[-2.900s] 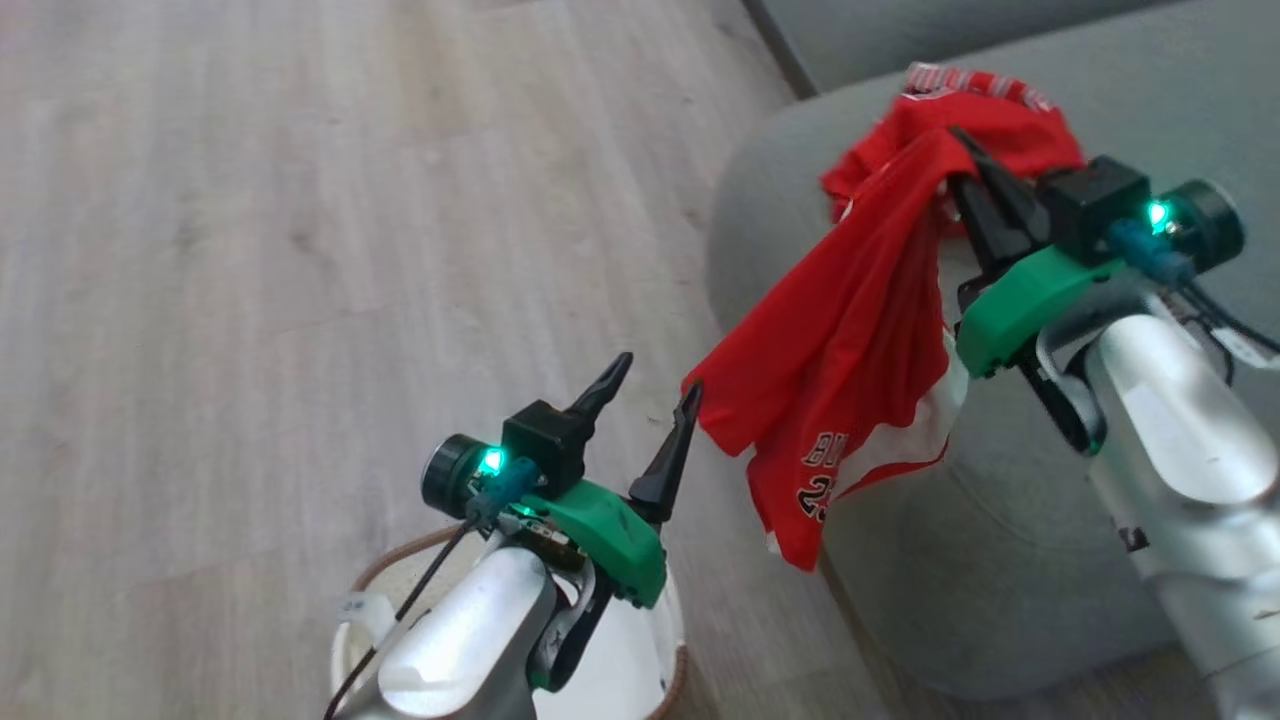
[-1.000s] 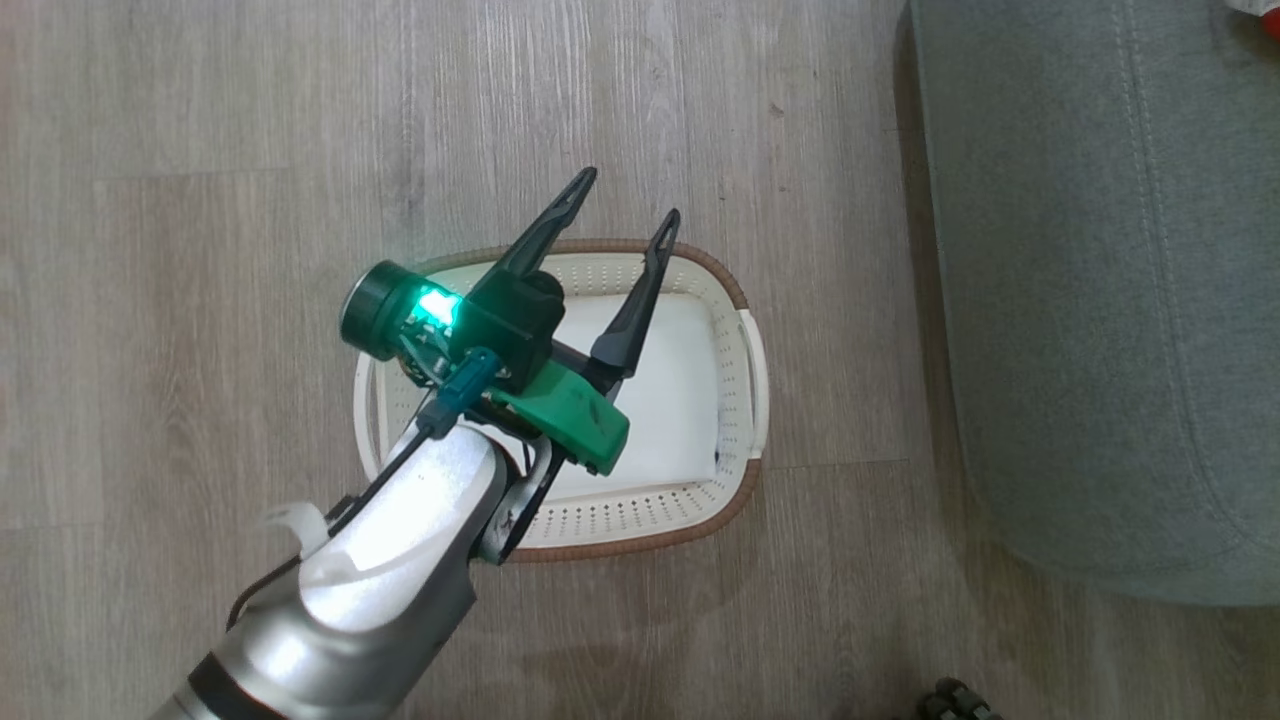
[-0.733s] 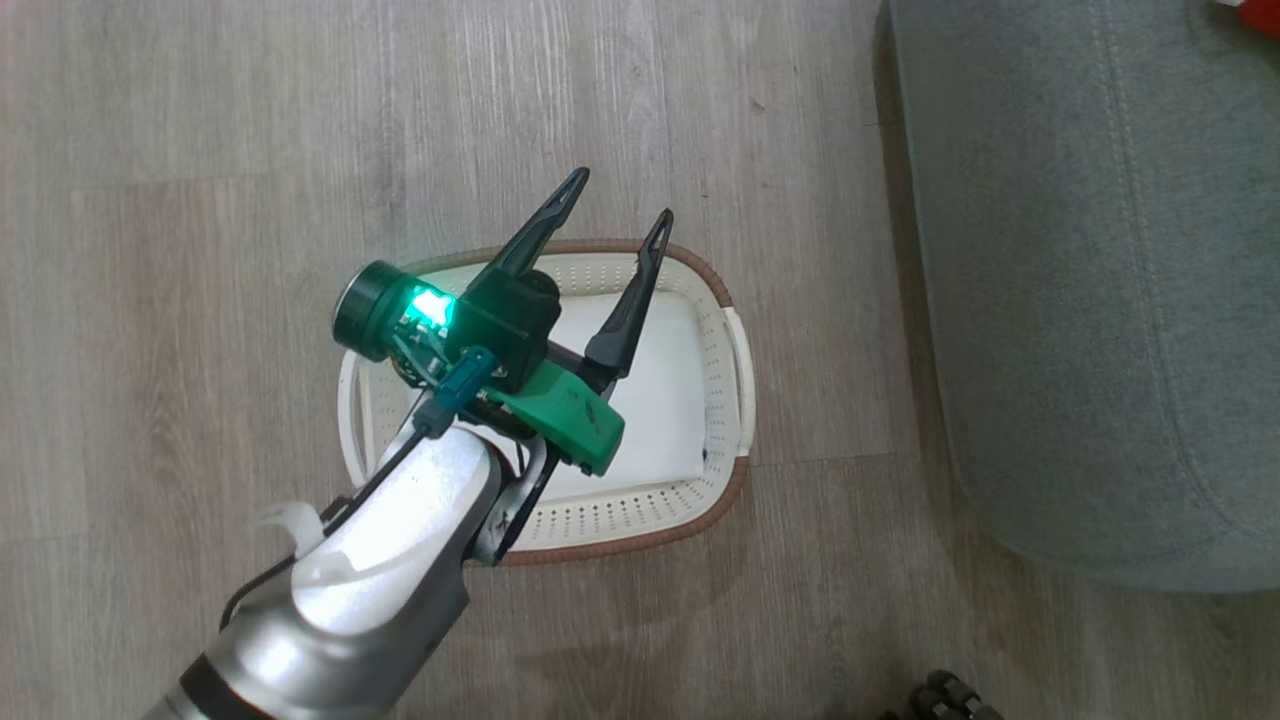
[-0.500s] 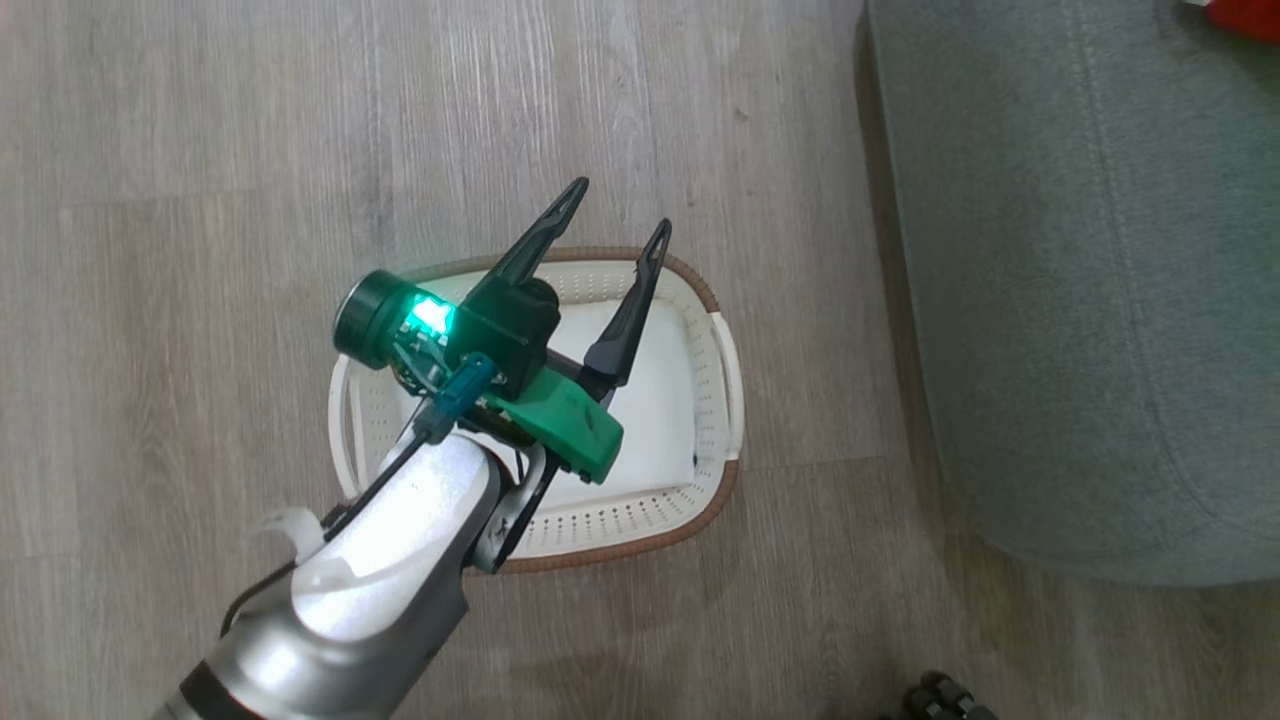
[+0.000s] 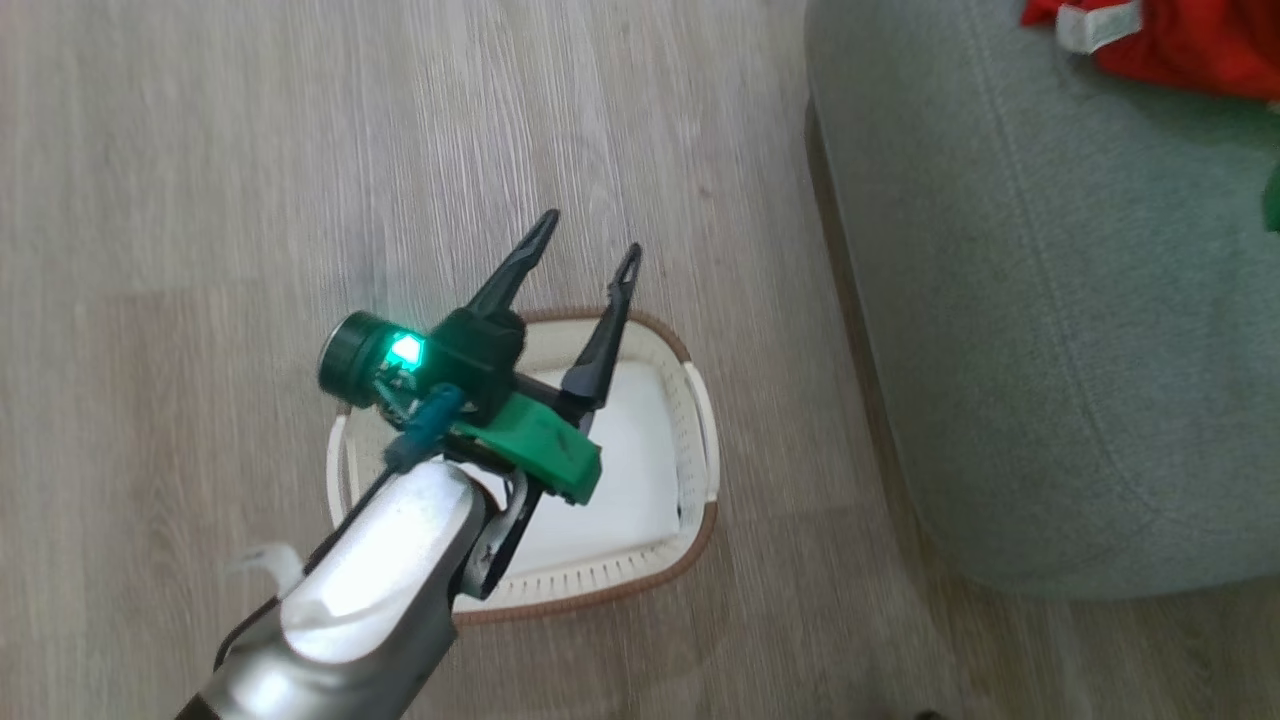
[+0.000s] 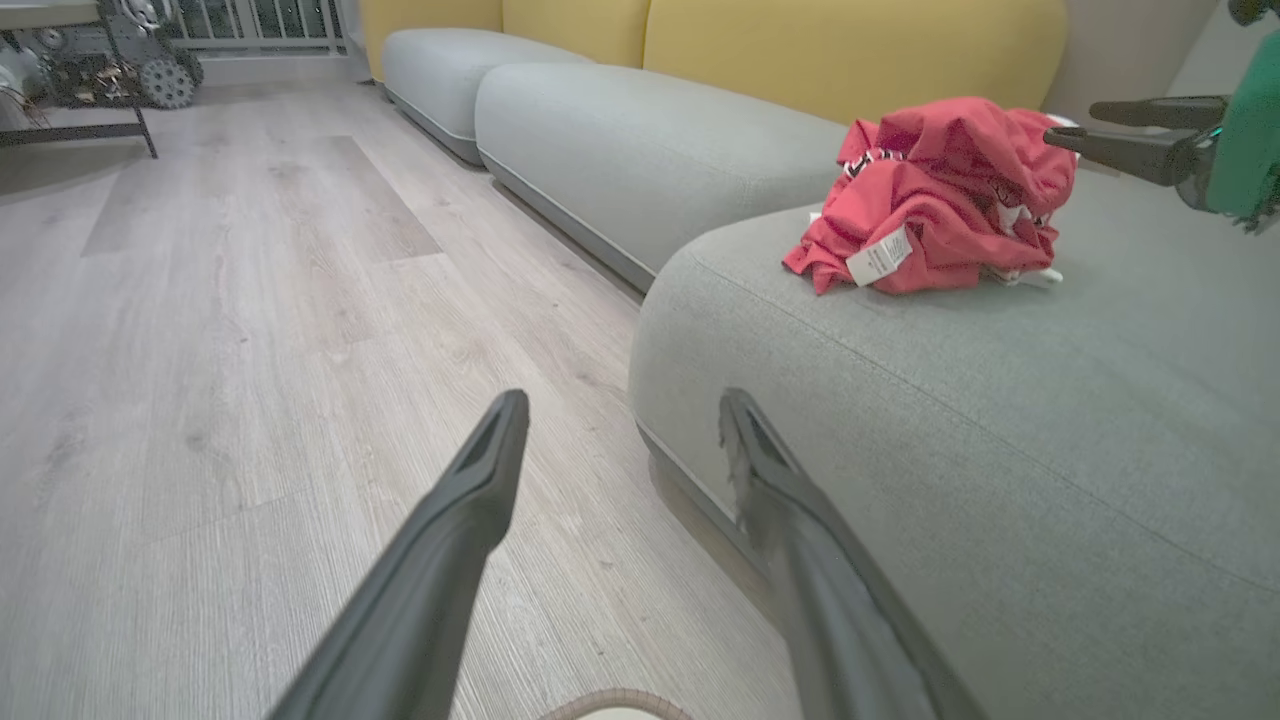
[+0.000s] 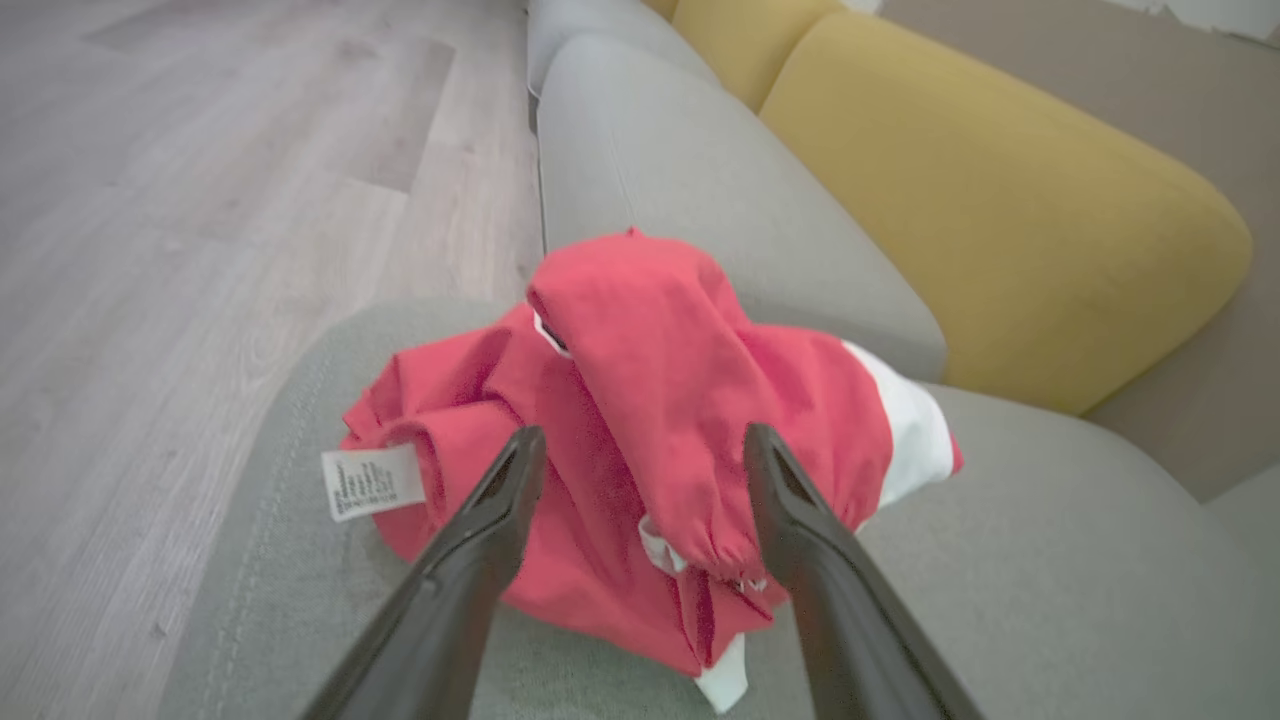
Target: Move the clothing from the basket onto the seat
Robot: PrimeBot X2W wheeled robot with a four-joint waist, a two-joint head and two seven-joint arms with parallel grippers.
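At left, our left claw (image 5: 590,233) hangs wide and empty over the white basket (image 5: 700,440) on the wood floor (image 5: 200,200), and no red shows in the part of the basket we can see. To the right, the clothing (image 5: 1180,40) lies heaped on the grey-green seat (image 5: 1000,350). Our right claw (image 7: 642,433) is spread wide close by the heap, gripping nothing, so we judge the job about done.

The left gripper (image 5: 590,240) hovers above the basket (image 5: 600,580), its two dark fingers spread apart and empty, their tips reaching past the basket's far rim. Its pale forearm (image 5: 370,590) slants up from the basket's near-left side. The right gripper (image 7: 645,433), fingers likewise parted wide, is well off to the basket's right.
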